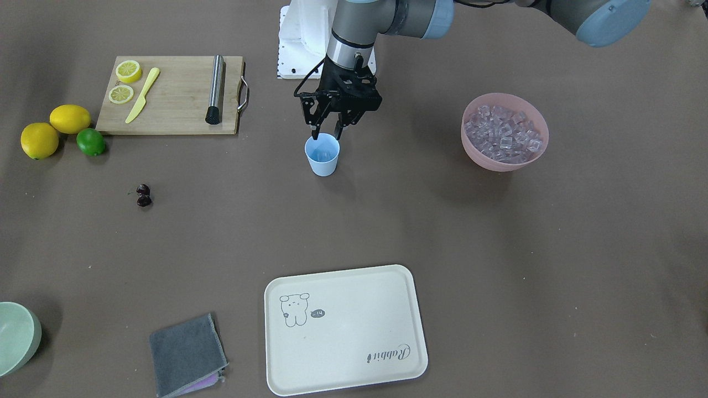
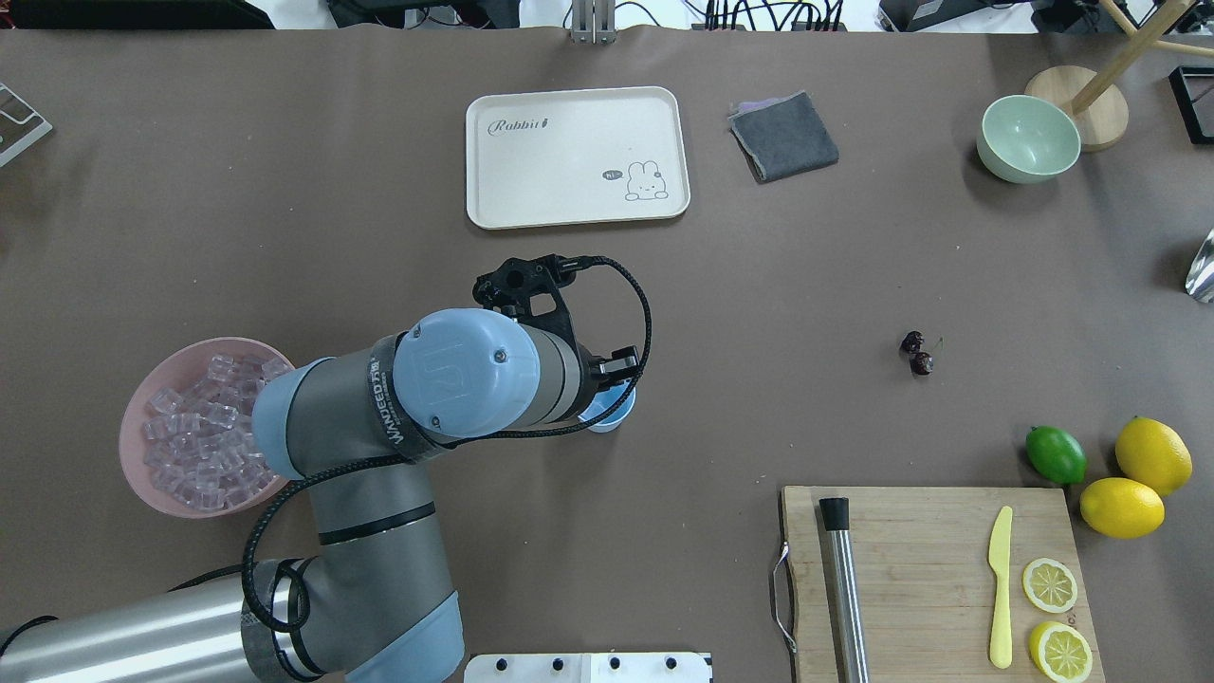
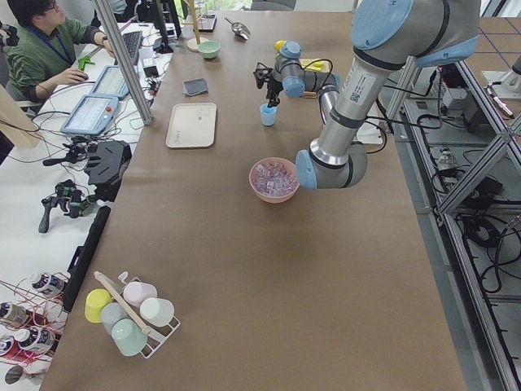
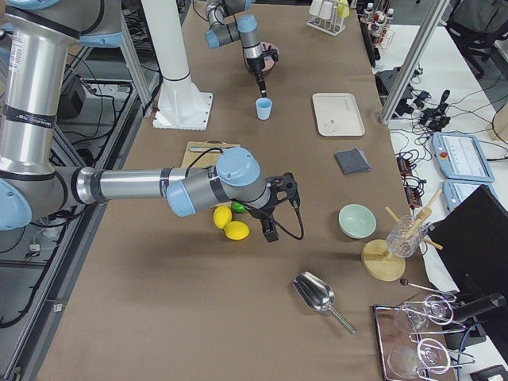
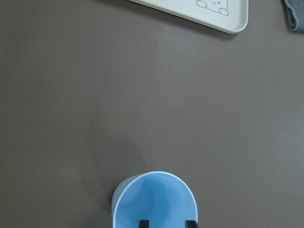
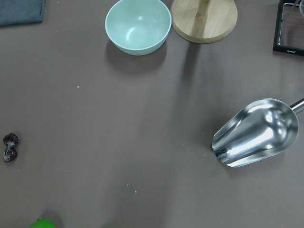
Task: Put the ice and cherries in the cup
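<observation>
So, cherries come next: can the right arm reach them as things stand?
Probably yes. The cherries lie alone on bare table, nothing over them, the right gripper hangs near that end, and the left gripper is off at the cup.

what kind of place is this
Probably a robotics lab staged as a drink-prep bench: an industrial arm works at a long table, a person sits at tablets alongside, and a bowl of ice and a cutting board are laid out as props.

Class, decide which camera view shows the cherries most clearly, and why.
Exterior front-facing view: the cherries lie unobstructed, both fruits distinct. Overhead shows them similarly; the right wrist view has them at its left edge; elsewhere I cannot make them out.
</observation>
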Controlling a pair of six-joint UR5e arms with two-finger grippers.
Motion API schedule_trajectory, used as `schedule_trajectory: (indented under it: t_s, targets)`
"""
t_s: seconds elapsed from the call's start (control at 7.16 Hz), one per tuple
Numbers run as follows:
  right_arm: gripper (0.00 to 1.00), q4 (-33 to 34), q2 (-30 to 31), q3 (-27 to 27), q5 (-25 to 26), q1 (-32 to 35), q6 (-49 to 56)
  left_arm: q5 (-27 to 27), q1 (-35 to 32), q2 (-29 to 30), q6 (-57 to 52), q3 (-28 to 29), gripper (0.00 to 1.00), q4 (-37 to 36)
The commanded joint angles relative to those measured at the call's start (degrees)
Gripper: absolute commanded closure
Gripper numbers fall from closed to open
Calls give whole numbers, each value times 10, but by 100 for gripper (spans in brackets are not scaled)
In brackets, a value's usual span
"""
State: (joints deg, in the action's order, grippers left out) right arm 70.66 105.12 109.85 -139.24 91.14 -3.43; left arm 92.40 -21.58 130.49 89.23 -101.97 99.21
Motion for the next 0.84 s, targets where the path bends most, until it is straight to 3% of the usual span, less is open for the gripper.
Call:
schedule_trajectory:
  t_s: [0.0,0.14,0.28,0.42,0.7]
  targets:
    - [0,0,0,0,-2,0,0,3,0,-1,-6,-9,1,-4]
    - [0,0,0,-1,-1,0,0,5,-2,-32,-52,-36,1,-13]
    - [0,0,0,-1,0,0,0,10,-11,-81,-109,-107,1,-63]
    - [0,0,1,-1,-1,0,0,56,-36,-106,-146,-158,1,-131]
    - [0,0,1,-2,0,0,0,89,-85,-190,-233,-210,1,-152]
